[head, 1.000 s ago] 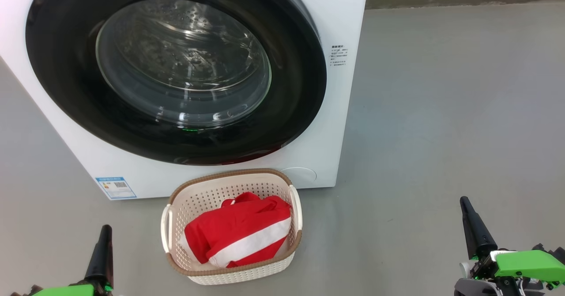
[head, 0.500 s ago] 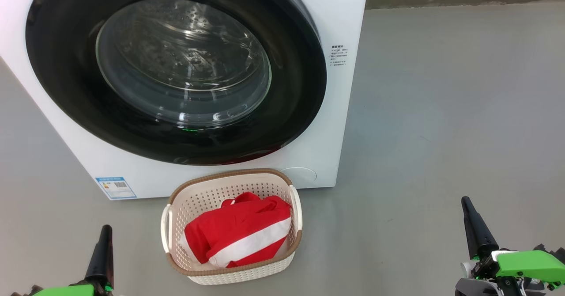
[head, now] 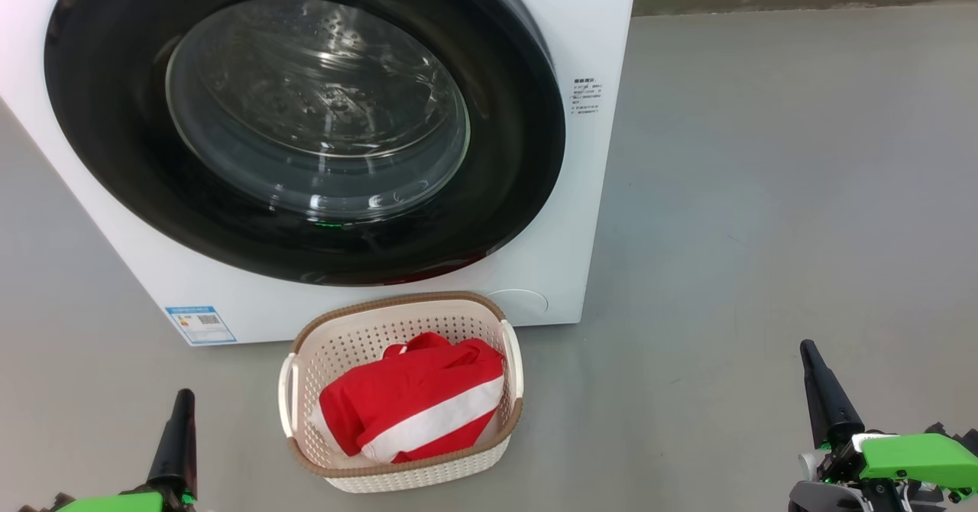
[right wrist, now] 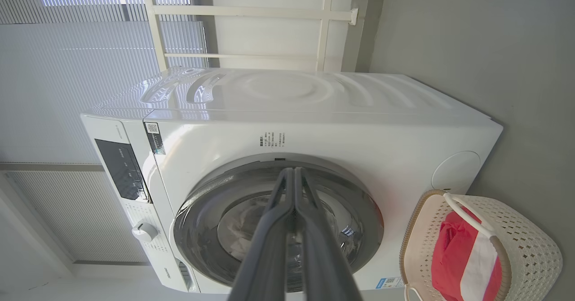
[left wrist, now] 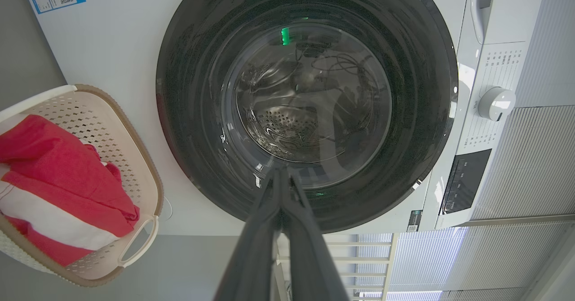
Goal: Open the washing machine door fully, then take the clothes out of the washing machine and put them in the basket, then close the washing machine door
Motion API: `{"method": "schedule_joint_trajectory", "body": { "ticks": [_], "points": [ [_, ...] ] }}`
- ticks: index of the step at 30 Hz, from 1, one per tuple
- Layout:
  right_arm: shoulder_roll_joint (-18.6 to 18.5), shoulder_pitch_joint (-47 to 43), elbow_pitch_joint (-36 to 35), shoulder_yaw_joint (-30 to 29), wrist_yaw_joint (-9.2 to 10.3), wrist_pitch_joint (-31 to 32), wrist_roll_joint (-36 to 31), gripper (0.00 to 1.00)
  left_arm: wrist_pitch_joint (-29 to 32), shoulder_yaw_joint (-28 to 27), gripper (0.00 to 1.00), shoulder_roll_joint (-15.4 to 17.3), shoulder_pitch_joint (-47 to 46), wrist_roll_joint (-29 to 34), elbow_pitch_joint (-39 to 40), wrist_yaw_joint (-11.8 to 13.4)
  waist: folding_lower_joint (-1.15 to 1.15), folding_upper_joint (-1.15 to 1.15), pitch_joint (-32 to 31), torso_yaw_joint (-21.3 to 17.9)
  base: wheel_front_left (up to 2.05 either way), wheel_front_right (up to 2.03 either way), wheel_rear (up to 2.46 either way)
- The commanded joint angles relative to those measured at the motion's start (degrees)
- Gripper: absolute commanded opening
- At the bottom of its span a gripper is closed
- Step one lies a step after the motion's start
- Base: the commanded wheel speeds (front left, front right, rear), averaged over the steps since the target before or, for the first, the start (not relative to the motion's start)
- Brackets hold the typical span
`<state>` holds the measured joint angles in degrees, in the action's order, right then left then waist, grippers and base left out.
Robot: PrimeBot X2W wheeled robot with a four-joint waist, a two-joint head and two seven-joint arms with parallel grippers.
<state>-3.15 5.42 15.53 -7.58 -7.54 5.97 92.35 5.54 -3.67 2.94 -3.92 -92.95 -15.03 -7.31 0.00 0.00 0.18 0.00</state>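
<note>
1. Over the last second almost nothing has moved. Both grippers have stayed where they were.
2. The door [head: 306, 122] sits flush against the washer's front, as it did a second ago. The right wrist view, looking across the washer's front from one side, shows no gap either.
3. The basket [head: 397, 298] stands on the floor just in front of the washer, below the door's lower edge. It has not shifted.
4. The clothes [head: 412, 405] lie heaped inside the basket, red with a white stripe on top. None hang over its rim or lie on the floor by the washer.
5. Both claws are pressed together and hold nothing. Each hangs well short of the washer, one to either side of the basket.
6. Through the door glass the drum looks empty. Reflections crowd the glass, though, so a last garment deep inside cannot be ruled out.
7. Judged from this, all three steps look finished: clothes out, basket filled, door closed. The stillness of the right arm reads as being at rest rather than starting a new reach.
</note>
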Motion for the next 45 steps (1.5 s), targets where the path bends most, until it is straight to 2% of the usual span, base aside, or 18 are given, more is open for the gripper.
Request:
{"method": "schedule_joint_trajectory", "body": {
  "ticks": [1,45],
  "points": [
    [0.1,0.7,-1.5,1.3,0.05,0.3,0.0,0.00,0.3,-2.0,0.00,0.6,-2.2,0.1,1.0,-0.2,0.00,0.00,0.0,0.0,0.00,0.00,0.00],
    [0.2,0.7,-1.5,1.2,0.05,0.4,-0.1,0.00,0.6,-2.4,0.00,0.3,-2.2,0.4,1.0,-0.2,0.00,0.00,0.0,0.0,0.00,0.00,0.00]
  ]
}}
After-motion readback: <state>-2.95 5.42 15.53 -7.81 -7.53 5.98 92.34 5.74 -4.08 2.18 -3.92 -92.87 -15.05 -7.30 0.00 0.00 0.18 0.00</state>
